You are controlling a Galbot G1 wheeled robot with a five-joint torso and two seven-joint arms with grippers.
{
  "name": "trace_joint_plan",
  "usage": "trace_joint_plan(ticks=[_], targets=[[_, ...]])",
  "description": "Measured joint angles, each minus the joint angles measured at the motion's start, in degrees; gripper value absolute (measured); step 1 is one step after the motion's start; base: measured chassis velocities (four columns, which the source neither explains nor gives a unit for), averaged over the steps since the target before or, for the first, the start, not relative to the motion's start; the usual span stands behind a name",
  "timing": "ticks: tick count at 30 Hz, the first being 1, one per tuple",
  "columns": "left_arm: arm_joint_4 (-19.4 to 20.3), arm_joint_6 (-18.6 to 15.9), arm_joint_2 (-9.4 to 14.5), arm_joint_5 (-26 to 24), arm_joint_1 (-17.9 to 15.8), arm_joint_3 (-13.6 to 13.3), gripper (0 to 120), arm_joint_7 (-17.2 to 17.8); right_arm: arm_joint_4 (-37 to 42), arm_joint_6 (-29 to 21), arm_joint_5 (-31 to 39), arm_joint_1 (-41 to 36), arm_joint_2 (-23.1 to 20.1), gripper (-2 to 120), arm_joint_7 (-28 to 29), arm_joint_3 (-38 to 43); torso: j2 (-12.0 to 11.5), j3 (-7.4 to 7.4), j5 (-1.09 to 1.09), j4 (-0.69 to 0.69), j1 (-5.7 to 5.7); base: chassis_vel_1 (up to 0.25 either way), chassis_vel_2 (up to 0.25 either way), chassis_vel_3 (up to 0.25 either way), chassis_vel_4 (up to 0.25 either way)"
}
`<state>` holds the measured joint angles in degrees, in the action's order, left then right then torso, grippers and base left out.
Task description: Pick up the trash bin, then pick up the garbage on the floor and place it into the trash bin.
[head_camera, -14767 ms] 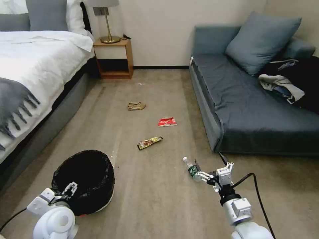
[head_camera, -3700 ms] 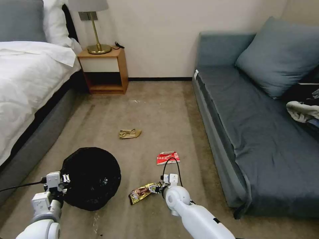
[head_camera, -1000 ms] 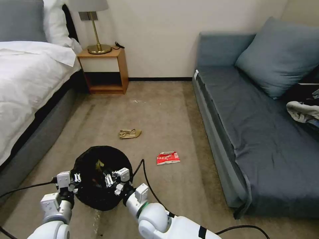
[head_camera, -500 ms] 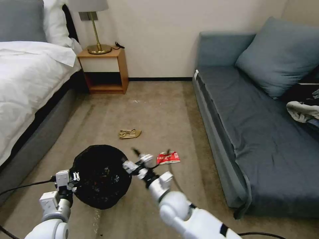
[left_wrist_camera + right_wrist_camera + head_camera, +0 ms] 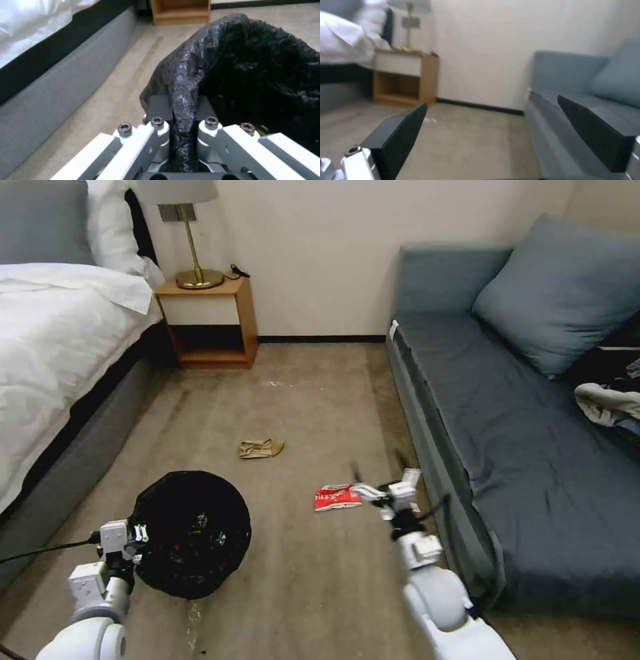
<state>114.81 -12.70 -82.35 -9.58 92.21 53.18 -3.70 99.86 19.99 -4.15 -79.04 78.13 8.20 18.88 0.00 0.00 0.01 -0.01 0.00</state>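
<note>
A white-sheeted bed (image 5: 47,333) runs along the robot's left and a blue-grey sofa (image 5: 520,447) along its right, leaving a strip of beige carpet (image 5: 313,400) between them. On the sofa a large blue cushion (image 5: 567,293) leans against the back, with a heap of dark and white clothes (image 5: 613,393) at the far right. Against the back wall a wooden nightstand (image 5: 210,323) stands just beside the bed, carrying a brass lamp (image 5: 190,240).

The trash bin (image 5: 190,533) sits low on the left of the carpet — its black liner bag spreads over the whole mouth, and inside only dark crinkled plastic with a few pale specks can be made out; what those are cannot be told. The left gripper (image 5: 130,537) is at the bin's near-left rim, and in the left wrist view its fingers (image 5: 158,110) are clamped narrow on a fold of the black bag at the rim of the trash bin (image 5: 253,70).

The right gripper (image 5: 377,473) is raised over the carpet close to the sofa's front edge, its jaws spread wide with nothing between them; the right wrist view shows both black pads (image 5: 403,135) well apart against the wall and nightstand (image 5: 403,80).

Two litter pieces lie on the floor: a red-and-white packet (image 5: 337,497) just beside the right gripper's fingertips, and a crumpled brown paper bag (image 5: 261,449) farther back — well clear of both arms.
</note>
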Motion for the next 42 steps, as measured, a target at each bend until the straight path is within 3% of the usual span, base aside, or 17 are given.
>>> trace_joint_plan(ticks=[7, 24, 42], targets=[[0.2, 0.6, -0.3, 0.0, 0.5, 0.9, 6, 0.0, 1.9, 0.8, 1.0, -4.7, 0.1, 100, -0.6, 5.7, 0.0, 0.0, -0.01, 0.01, 0.0, 0.0, 0.0, 0.0, 0.0], [0.7, 1.4, -0.4, 0.0, 1.5, 2.4, 6, 0.0, 0.7, 3.2, 3.3, -4.1, 1.1, 100, -1.7, 3.1, 0.0, 0.0, -0.01, 0.02, -0.01, -0.01, 0.009, 0.009, -0.014], [0.1, 1.5, 0.0, -0.1, 1.0, 3.0, 6, 0.0, -0.5, 3.4, 4.1, -2.8, 0.5, 100, -2.3, 2.3, 0.0, 0.01, -0.01, 0.0, -0.01, -0.189, 0.189, 0.189, -0.187]])
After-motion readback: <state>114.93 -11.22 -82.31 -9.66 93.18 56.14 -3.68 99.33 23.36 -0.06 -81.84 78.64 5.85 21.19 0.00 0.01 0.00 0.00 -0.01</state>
